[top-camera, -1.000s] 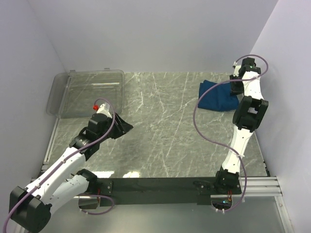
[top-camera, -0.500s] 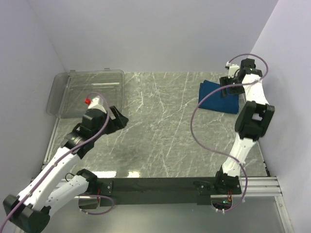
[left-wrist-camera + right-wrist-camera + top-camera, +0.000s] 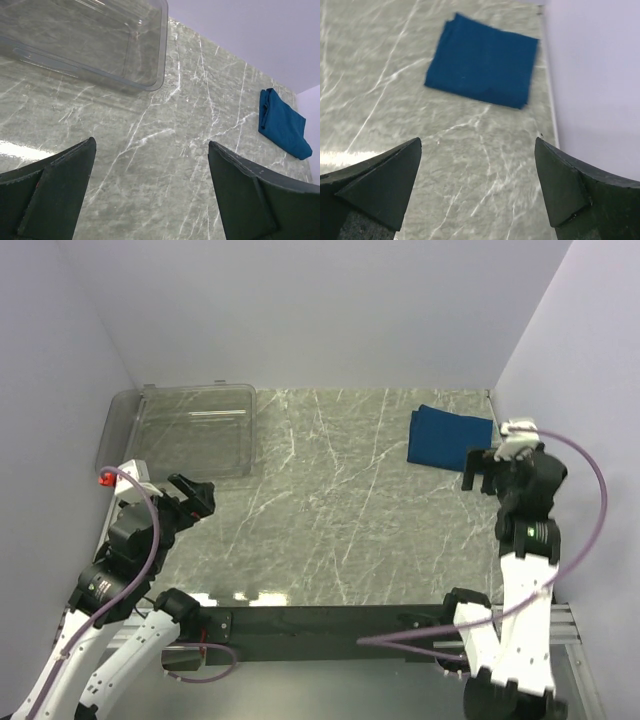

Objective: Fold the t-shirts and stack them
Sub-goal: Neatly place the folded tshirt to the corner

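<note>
Blue cotton, folded into a flat, soft-edged rectangle, is what I am looking at: the t-shirt (image 3: 450,438) is lying at the upper right of the overhead frame, close to the right wall, on the grey marble-patterned table (image 3: 340,510). Its long axis is running roughly left to right there, dipping slightly toward the right. No print is showing on the face that is up. The right gripper (image 3: 483,475) is hanging just below the shirt in that frame, apart from it, with its jaws spread wide and nothing between them. In its wrist view the shirt is sitting straight ahead in the upper middle, centred between the two dark wedge-shaped fingers (image 3: 380,180). The left gripper (image 3: 198,498) is also gaping and carrying nothing, well apart at the lower left, beside the clear hard-plastic bin (image 3: 190,440). I am judging that any further handling falls to the right arm, reaching forward. I am seeing no second shirt to stack.
</note>
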